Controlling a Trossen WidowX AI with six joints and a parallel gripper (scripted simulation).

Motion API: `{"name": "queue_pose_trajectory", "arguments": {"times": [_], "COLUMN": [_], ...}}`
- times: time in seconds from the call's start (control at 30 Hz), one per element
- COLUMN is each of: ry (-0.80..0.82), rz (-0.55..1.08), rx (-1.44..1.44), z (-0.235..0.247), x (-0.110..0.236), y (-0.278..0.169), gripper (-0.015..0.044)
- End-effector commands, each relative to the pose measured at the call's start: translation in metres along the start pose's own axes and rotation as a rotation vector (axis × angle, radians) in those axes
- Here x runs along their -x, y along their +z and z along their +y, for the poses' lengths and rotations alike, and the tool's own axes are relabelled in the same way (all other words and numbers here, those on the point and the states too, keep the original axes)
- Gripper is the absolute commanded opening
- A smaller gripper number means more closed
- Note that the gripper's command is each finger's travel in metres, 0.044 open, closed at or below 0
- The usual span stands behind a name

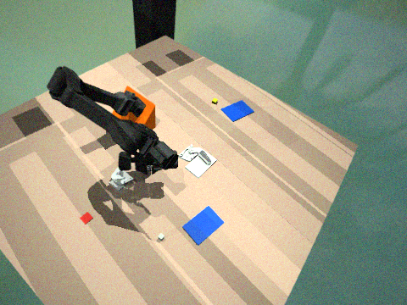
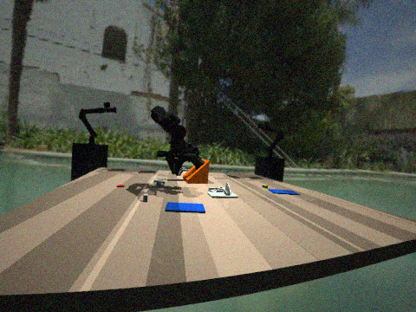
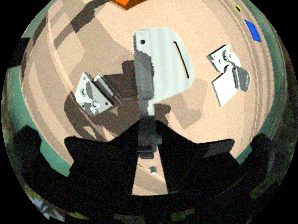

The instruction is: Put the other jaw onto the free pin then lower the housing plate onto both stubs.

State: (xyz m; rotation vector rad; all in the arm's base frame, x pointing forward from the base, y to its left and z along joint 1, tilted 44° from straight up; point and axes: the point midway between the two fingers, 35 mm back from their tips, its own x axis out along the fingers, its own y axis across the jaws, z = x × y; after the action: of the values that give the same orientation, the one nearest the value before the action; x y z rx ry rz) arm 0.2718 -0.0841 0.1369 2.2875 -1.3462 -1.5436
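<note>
My gripper [image 3: 148, 123] is shut on the narrow end of a white jaw [image 3: 167, 65] with a slot and a small hole; the jaw's broad end points away from the fingers, above the table. The white base [image 1: 198, 168] [image 2: 223, 195] [image 3: 226, 91] lies apart on the right in the wrist view. The mounted jaw [image 1: 206, 157] [image 2: 228, 189] [image 3: 242, 78] shows grey on it. The free pin is too small to make out surely. The white housing plate [image 1: 120, 180] [image 2: 159, 182] [image 3: 95, 102], with round holes and a raised part, lies on the table on the left in the wrist view.
An orange block [image 1: 147, 113] [image 2: 198, 174] stands behind, near the arm. Blue pads [image 1: 203, 225] [image 1: 237, 110] lie front and back right. A red tile [image 1: 86, 218], a small white cube [image 1: 161, 236] and a yellow cube [image 1: 214, 101] also lie about.
</note>
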Motion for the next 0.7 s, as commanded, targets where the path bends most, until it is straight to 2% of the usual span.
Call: {"name": "queue_pose_trajectory", "arguments": {"times": [0.0,0.2,0.67], "ry": [0.0,0.0,-0.002], "rz": [0.008,0.008,0.007], "rx": [-0.007,-0.028,-0.481], "z": [0.001,0.001,0.004], "x": [0.009,0.009,0.009], "y": [-0.001,-0.001,0.011], "gripper": [0.0037,0.0037,0.0037]}}
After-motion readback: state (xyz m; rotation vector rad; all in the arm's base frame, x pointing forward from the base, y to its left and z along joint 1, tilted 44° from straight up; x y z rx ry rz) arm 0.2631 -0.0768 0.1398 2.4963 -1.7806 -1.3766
